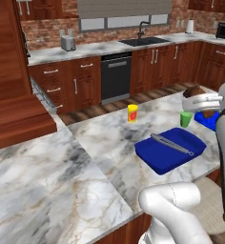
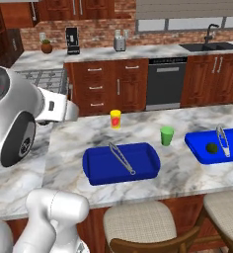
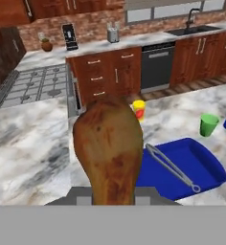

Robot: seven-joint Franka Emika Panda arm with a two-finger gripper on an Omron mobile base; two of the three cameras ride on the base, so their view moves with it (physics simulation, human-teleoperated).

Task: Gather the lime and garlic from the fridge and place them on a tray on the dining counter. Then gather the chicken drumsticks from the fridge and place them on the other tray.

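- The reddish-brown roasted chicken drumstick (image 3: 108, 148) stands up straight out of the gripper, thick end away from it and narrow end down between the jaws; the finger tips themselves are hidden behind the meat, but the jaws are closed on that narrow end and carry it.
- From the left side, the same drumstick peeps as a brown knob above the white hand (image 1: 202, 101), held in the air above the white-grey marble worktop (image 1: 62, 171) of the dining counter.
- Below and just ahead of the gripper lies the nearer deep-blue rectangular tray (image 3: 196, 165), with only a pair of slim metal tongs (image 3: 171, 165) lying across it.
- Farther off to the gripper's right sits the second blue tray (image 2: 207, 143), holding the small dark green lime (image 2: 213, 147), another pair of tongs, and a pale lump at its edge that I take for the garlic, though it is too small to be sure.
- Between the two trays stands a light green cup (image 2: 167, 135); beyond the near tray, a little yellow jar with a red label (image 2: 115, 119).
- I judge the drumstick light and fairly stiff, with a glazed skin that could be slippery; being top-heavy as held, it may pivot or slide if swung fast.
- The narrow bone end is the sensible hold, as it suits the jaws; the bulbous end looks too wide and rounded.
- It should go down low over the near tray, clear of the tongs, since its rounded shape may roll.
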